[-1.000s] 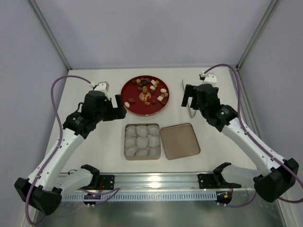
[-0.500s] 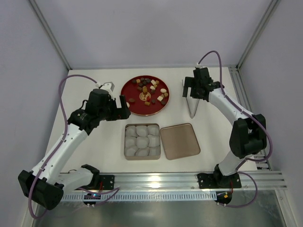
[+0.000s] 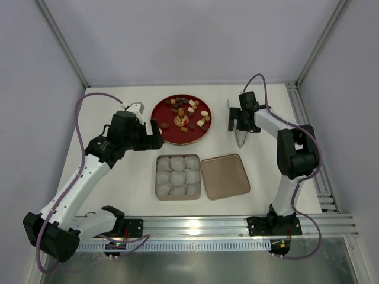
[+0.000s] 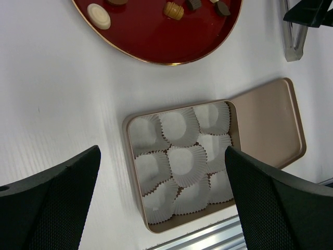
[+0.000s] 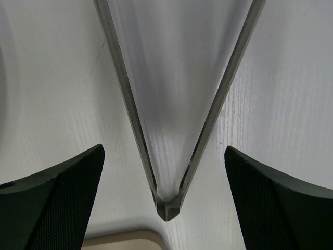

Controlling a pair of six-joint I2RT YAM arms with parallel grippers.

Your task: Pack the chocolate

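1. Right claw stands released. Its jaws are spread wide to either side of the tongs, touching neither arm, and nothing is grasped. Judgement: it is set astride the tool in order to take it up, the tool being the means of lifting the sweets.
2. Chocolate: every piece seen lies loose on the red plate, at the far middle of the bench. Dark, tan and cream pieces are mixed, mostly on the plate's right half. No piece is in the tin, so packing is judged not begun.
3. Tongs lie flat on the bench just right of the plate, arms sprung apart in a V. The hinge points toward the near edge. It is close to the lid's far corner but apart from it.
4. Tin sits just on the near side of the plate. It is filled with rows of crinkled paper cups, all empty and open upward. Judgement: each is meant to receive one piece, and the short gap from plate to tin keeps transfers brief.
5. Lid lies flat against the tin's right side, leaving the cups fully exposed. Whether it is hinged to the tin cannot be told.
6. Left claw is released and empty. It hovers above the bench just left of the plate's near rim, and its camera looks down on the tin. Judgement: it is held off the work area, on standby.
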